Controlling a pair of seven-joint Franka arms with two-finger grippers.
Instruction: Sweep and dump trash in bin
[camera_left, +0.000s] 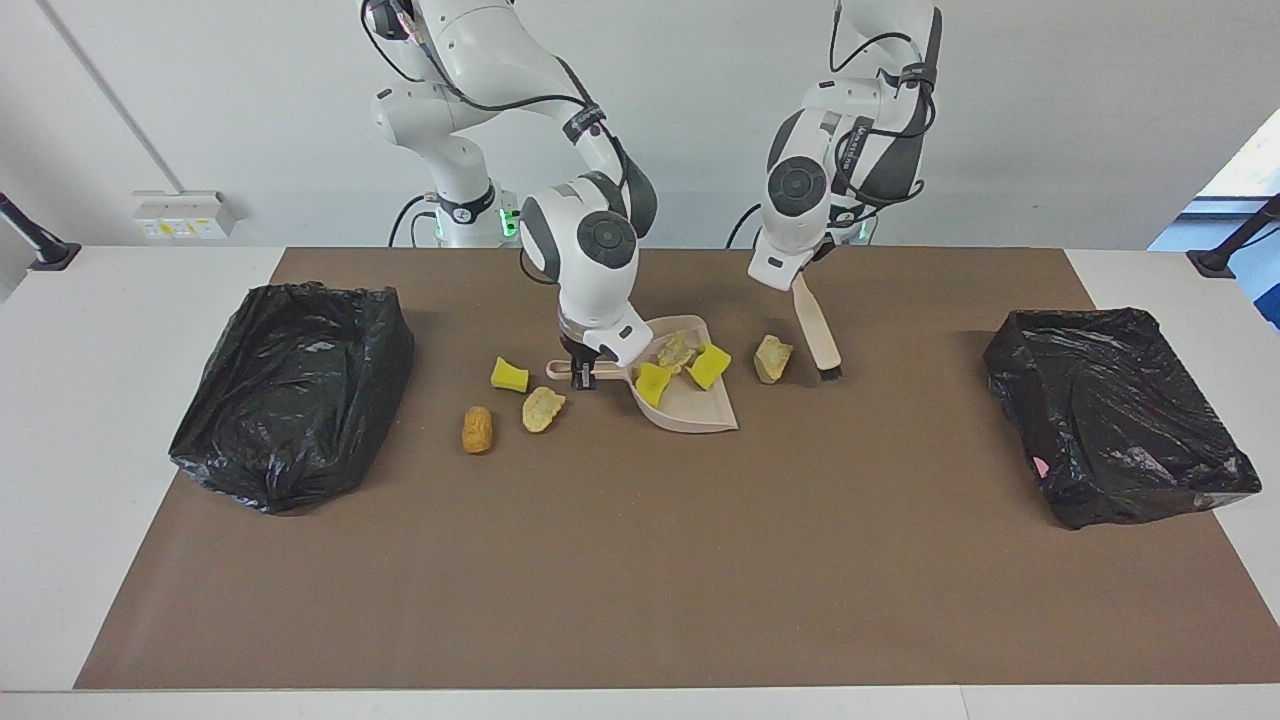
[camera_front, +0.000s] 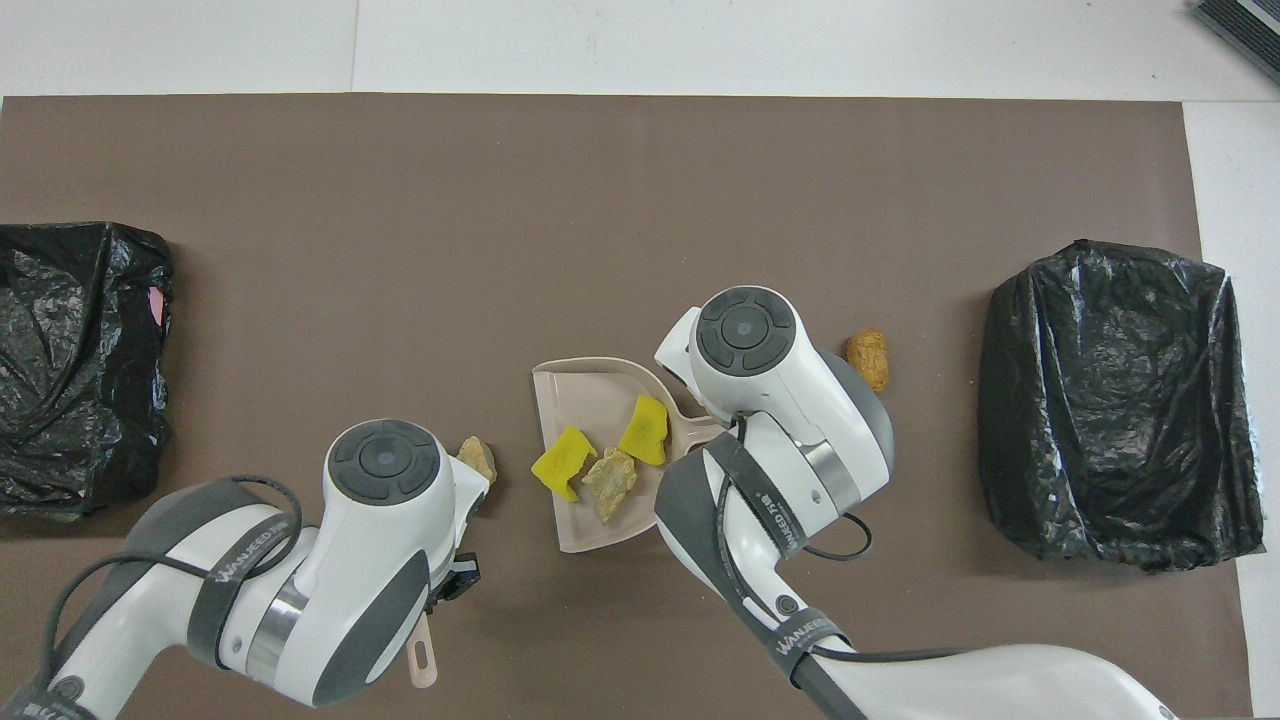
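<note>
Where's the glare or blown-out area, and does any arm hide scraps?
Facing view: window at the edge is blown out, bin liners show sheen. Overhead view: right arm covers two scraps, only the orange lump shows beside it.

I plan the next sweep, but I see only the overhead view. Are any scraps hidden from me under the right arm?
Observer: Yes, two. A yellow sponge chunk and a pale tan lump lie on the mat beside the dustpan's handle, toward the right arm's end.
Operator: I see only the end of the brush handle. Where are the bristles?
Observer: The brush hangs tilted from the left gripper. Its bristles are low, beside the other tan lump that lies outside the dustpan.
Operator: Is the dustpan held?
Observer: Yes. The right gripper is shut on the handle of the dustpan.
</note>
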